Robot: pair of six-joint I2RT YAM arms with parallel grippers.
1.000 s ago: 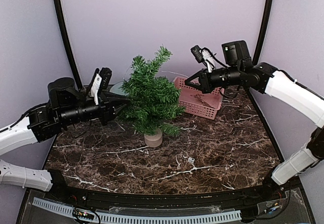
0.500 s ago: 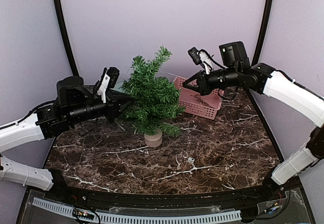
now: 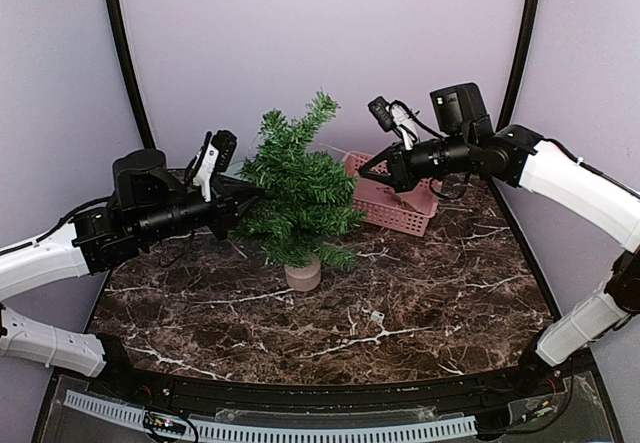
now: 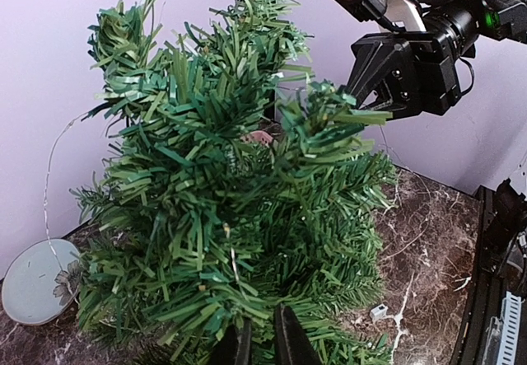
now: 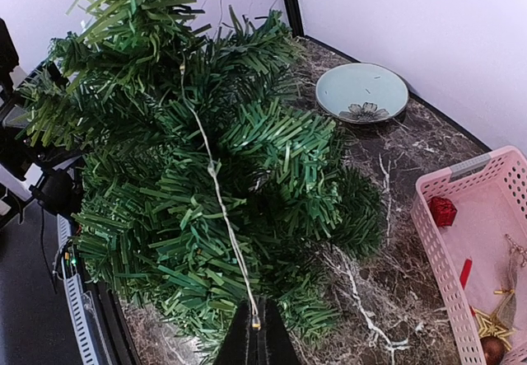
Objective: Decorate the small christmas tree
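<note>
Smack in the middle of the marble table [image 3: 400, 303] stands the small christmas tree [image 3: 295, 188], upright on its tan base, with an arm on either side. Compared with a second ago, the left gripper [image 4: 262, 338] has pushed into the lower left branches. Its fingers have narrowed to a sliver of a gap, and I can't tell if they pinch anything. The right gripper [image 5: 257, 336] has crept closer too, fingers together, clamped on a thin wire [image 5: 216, 175] that trails over the needles. My guess is the wire draping is underway and nothing else is hung yet. The pink basket [image 3: 400, 213], just right of the tree, holds a gold star [image 5: 494, 325], a brown ball [image 5: 492, 350] and a small red thing [image 5: 443, 211]. A flowered dish [image 5: 362, 93] sits behind the tree on the left.
</note>
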